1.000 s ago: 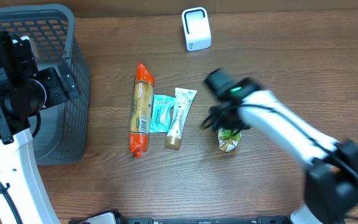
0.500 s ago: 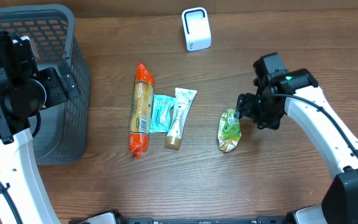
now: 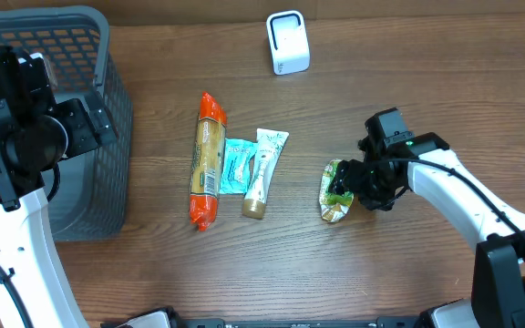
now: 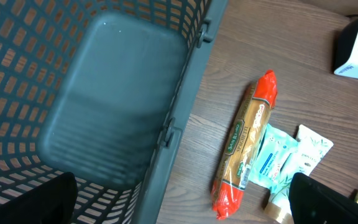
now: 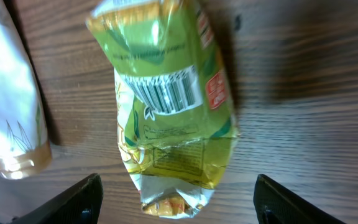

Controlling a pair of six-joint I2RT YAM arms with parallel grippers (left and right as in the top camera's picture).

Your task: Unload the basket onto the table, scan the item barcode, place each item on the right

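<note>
Right gripper (image 3: 352,185) has swung back in over the table (image 3: 445,73). A second ago its arm was a blur above the goods, and half a second ago it stood off just to the right of the green packet (image 3: 334,195). Now it hangs low at that packet's right edge. Its fingers are spread wider than they were, and in the right wrist view they stand either side of the packet, clamped on nothing. I take this as a fresh approach for a grasp, not a hold.

Left gripper (image 4: 182,186) has not stirred in that time. It hovers over the grey basket (image 3: 109,109) at the left, fingers fully apart and empty.

The long orange-ended roll (image 3: 208,160), the white tube (image 3: 263,169) and the teal sachet (image 3: 236,167) lie side by side mid-table, exactly where they were. The white scanner (image 3: 288,42) stands at the far edge, well apart from the packet.

The packet lies flat on the wood, right of the tube, little shifted if at all. Its barcode (image 5: 165,93) faces up, plain and unobstructed in the wrist view. Nothing has been scanned. The packet must first be pinched by its sides, and the crinkled foil may slip or fold over the code.
</note>
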